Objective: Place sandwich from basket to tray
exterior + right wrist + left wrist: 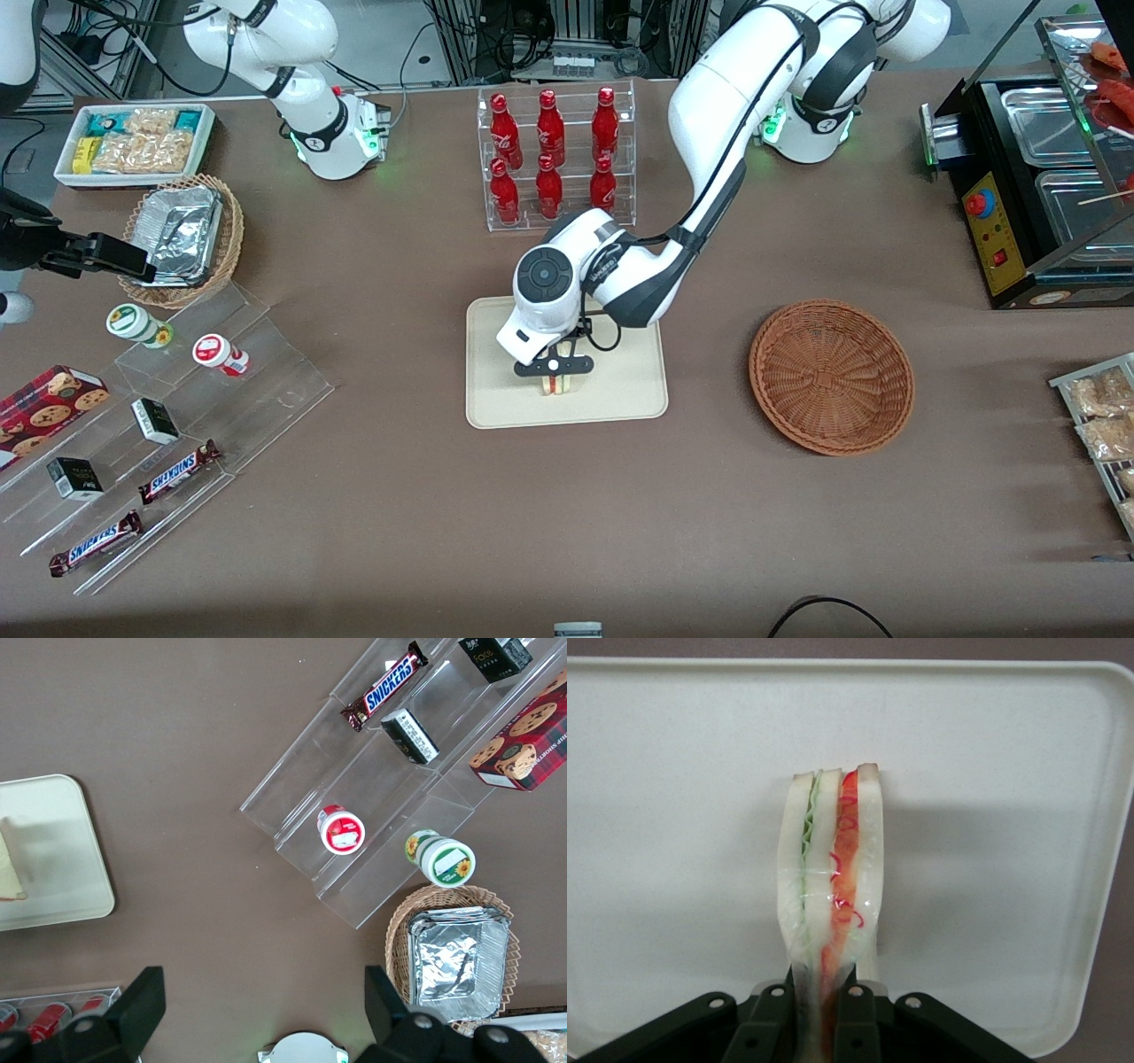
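Gripper low over the tray, near its middle, fingers closed tight on the sandwich and pinching its narrow end. Sandwich standing on edge on the tray's cream surface, cut face up toward the wrist camera, green filling along one layer and red-orange along the other, clear wrap creased where squeezed. In the front view, only a sliver of the sandwich peeking out beneath the black finger bar. Tray flat on the brown tabletop, near the middle. Basket sitting well apart from the tray, toward the working arm's end of the tabletop, nothing visible inside. Rack of red bottles farther from the front camera than the tray. Tan wicker basket with foil containers toward the parked arm's end.
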